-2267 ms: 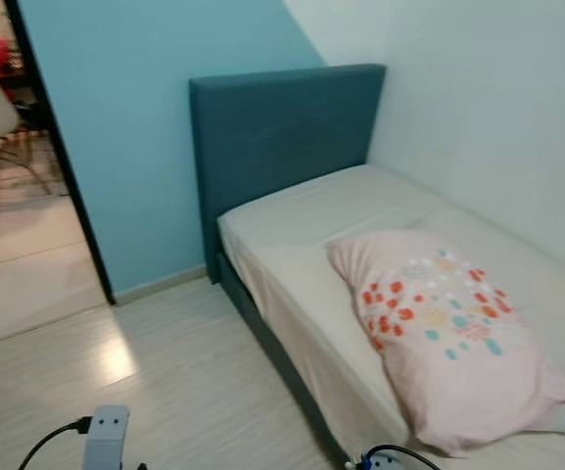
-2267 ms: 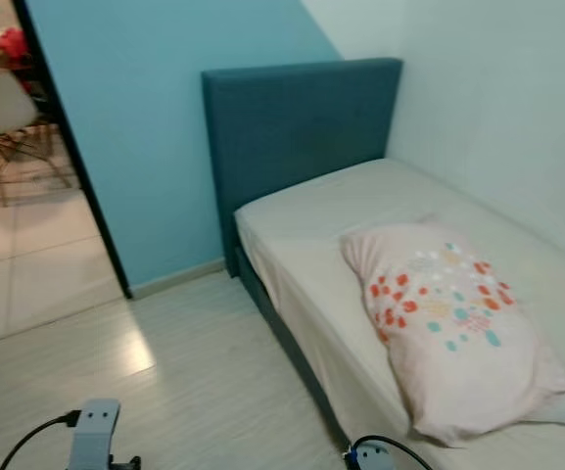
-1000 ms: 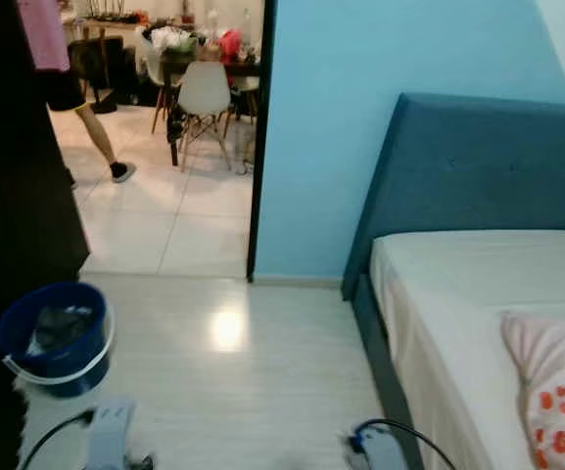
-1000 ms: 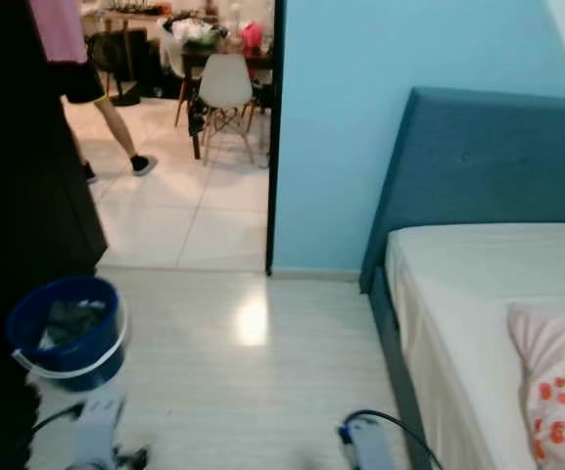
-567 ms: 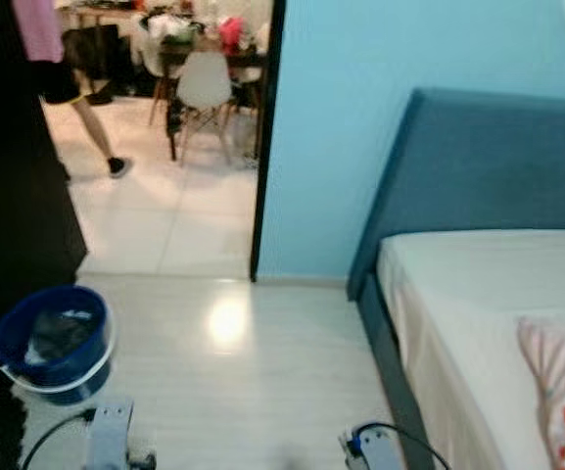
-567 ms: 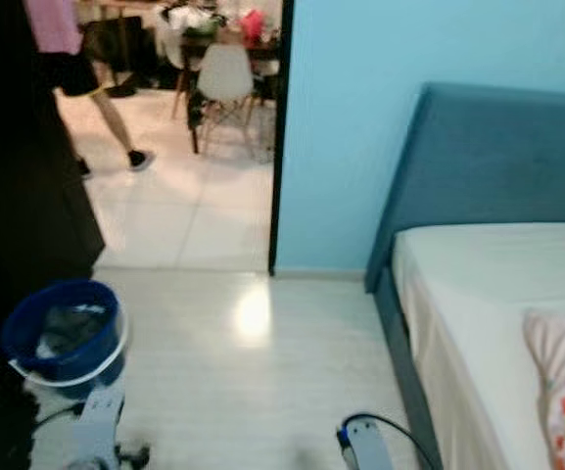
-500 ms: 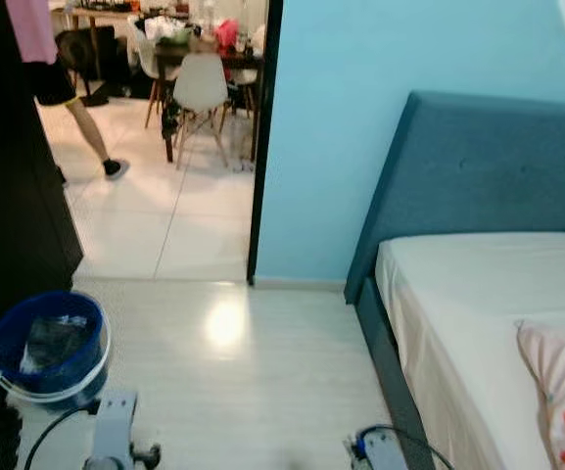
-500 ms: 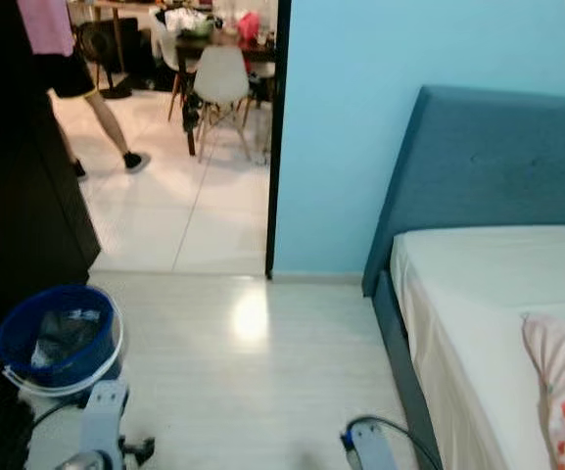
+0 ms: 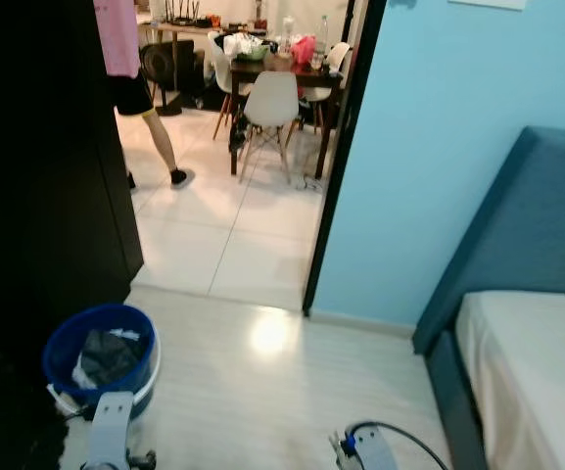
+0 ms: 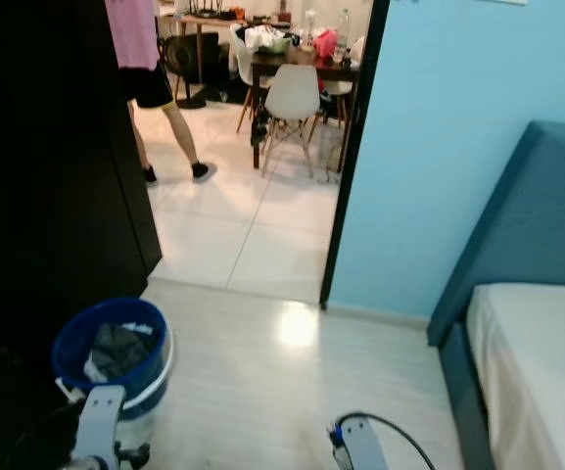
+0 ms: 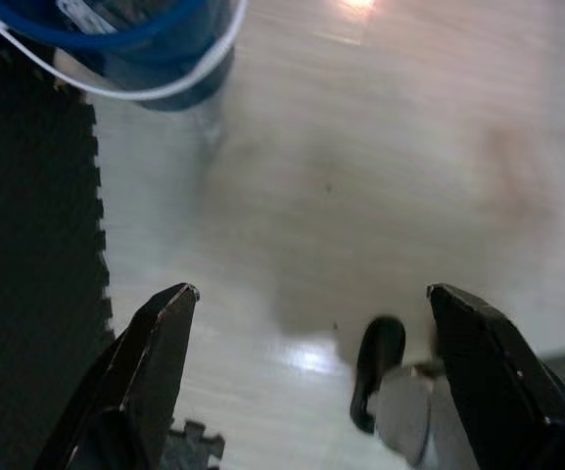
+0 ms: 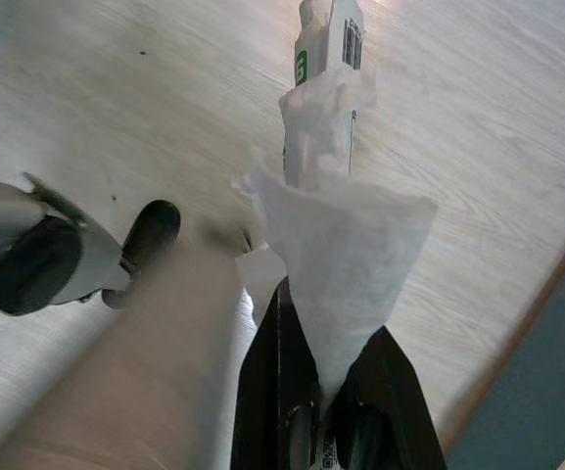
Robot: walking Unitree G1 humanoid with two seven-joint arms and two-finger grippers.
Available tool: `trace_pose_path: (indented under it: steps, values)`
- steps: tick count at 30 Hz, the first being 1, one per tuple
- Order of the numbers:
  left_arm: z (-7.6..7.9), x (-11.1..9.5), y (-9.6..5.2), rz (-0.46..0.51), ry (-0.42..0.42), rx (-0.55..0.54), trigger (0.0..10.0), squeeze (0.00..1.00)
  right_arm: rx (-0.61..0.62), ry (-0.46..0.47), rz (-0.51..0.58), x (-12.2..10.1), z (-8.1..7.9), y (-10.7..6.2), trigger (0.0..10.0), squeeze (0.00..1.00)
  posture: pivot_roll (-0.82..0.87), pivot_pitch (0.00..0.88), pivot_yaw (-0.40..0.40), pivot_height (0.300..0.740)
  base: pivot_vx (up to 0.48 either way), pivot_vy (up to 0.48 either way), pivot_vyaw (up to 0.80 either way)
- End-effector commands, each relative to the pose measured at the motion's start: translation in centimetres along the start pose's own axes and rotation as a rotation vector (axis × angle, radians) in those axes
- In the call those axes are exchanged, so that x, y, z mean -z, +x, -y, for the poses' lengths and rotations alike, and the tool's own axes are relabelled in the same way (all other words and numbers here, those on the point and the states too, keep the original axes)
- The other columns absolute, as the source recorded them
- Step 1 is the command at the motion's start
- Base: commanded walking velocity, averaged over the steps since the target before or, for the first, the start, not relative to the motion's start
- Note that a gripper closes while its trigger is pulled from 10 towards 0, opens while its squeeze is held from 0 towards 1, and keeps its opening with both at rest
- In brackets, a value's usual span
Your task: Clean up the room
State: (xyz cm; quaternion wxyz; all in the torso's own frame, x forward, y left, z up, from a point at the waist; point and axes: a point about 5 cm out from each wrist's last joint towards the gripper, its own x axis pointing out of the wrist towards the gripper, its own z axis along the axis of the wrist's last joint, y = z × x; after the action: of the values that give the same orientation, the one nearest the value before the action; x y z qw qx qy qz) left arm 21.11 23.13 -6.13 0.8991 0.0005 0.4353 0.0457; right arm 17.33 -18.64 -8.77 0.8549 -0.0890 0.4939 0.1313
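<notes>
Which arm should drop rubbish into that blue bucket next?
The right: its claw is shut on a white wrapper. The left claw is open and holds nothing, though the blue bucket stands on the robot's left.

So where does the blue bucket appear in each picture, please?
Left eye view: blue bucket low at the left, on the floor beside the black wardrobe.
Right eye view: the same place, low left.
Left wrist view: along the upper edge.
Right wrist view: not in it.
Shared landmark: the bucket's white handle.
</notes>
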Motion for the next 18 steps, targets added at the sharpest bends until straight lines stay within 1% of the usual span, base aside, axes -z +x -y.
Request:
trace_pose_path:
  steps: [1, 18]
  values:
    - [0.22, 0.90, -0.08, -0.031, 0.006, 0.009, 10.0, 0.00, 0.004, -0.013, 0.002, -0.24, 0.26, -0.02, 10.0, 0.00, 0.10, 0.000, -0.074, 0.730, 0.401, 0.000, 0.76]
    - [0.23, 0.88, -0.08, -0.031, 0.009, 0.010, 10.0, 0.00, 0.000, -0.025, 0.013, -0.50, 0.52, -0.07, 10.0, 0.00, 0.10, 0.000, -0.074, 0.730, 0.401, 0.000, 0.76]
